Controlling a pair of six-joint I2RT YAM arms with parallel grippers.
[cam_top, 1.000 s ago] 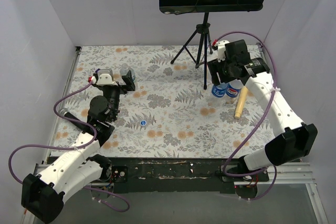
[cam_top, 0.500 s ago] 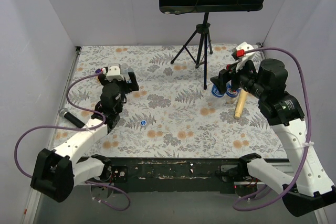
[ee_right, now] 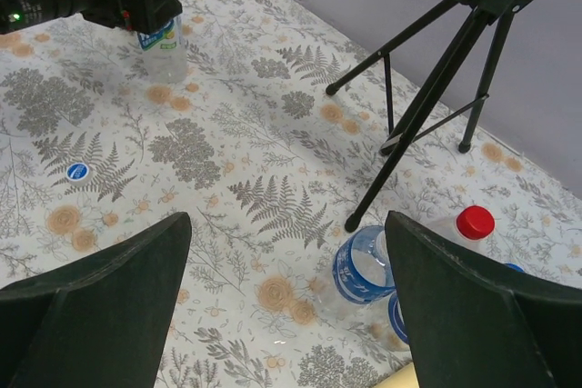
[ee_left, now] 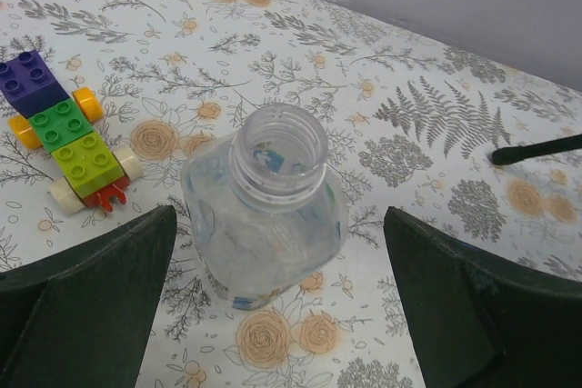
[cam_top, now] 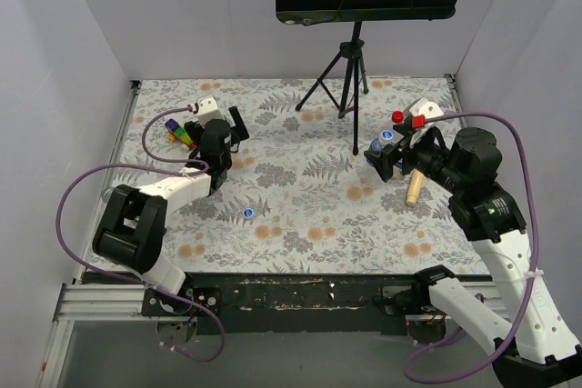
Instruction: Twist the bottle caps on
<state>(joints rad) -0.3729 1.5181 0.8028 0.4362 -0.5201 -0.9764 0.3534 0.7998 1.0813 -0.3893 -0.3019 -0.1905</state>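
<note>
Where the left fingers [ee_left: 91,315] stand wide apart at the desk's ten o'clock, a clear uncapped bottle [ee_left: 268,215] sits upright between them, touching neither, with a toy block [ee_left: 68,134] at its nine o'clock. A loose blue cap [cam_top: 247,213] lies flat near seven o'clock. At two o'clock an open blue-labelled bottle [ee_right: 364,265] and a red-capped bottle [ee_right: 468,224] stand ahead of the right fingers [ee_right: 91,297], spread and empty. Grey ferns and orange roses pattern the desk [cam_top: 300,224]; white walls enclose it.
</note>
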